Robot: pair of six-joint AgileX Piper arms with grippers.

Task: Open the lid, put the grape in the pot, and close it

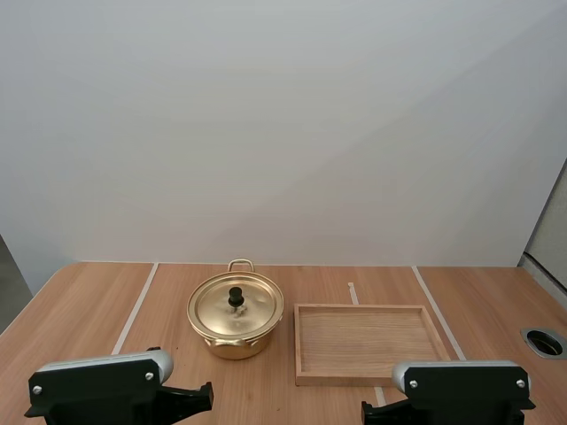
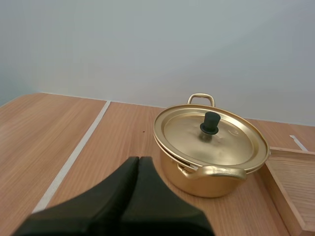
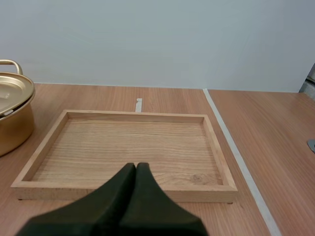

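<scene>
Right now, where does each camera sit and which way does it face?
High view: behind and above the bases, looking forward and down at the table, pot and wooden tray; left arm and right arm show nearest.
Left wrist view: on the left arm, low, facing forward at the pot and its lid; left gripper shut.
Right wrist view: on the right arm, facing forward over the tray; right gripper shut.
Shared: all three show pot and tray.

A shiny gold pot stands upright on the wooden table, a little left of centre. Its matching lid sits flat and closed on the rim, with a black knob at its middle. One loop handle points to the far side, the other to the near side.
</scene>
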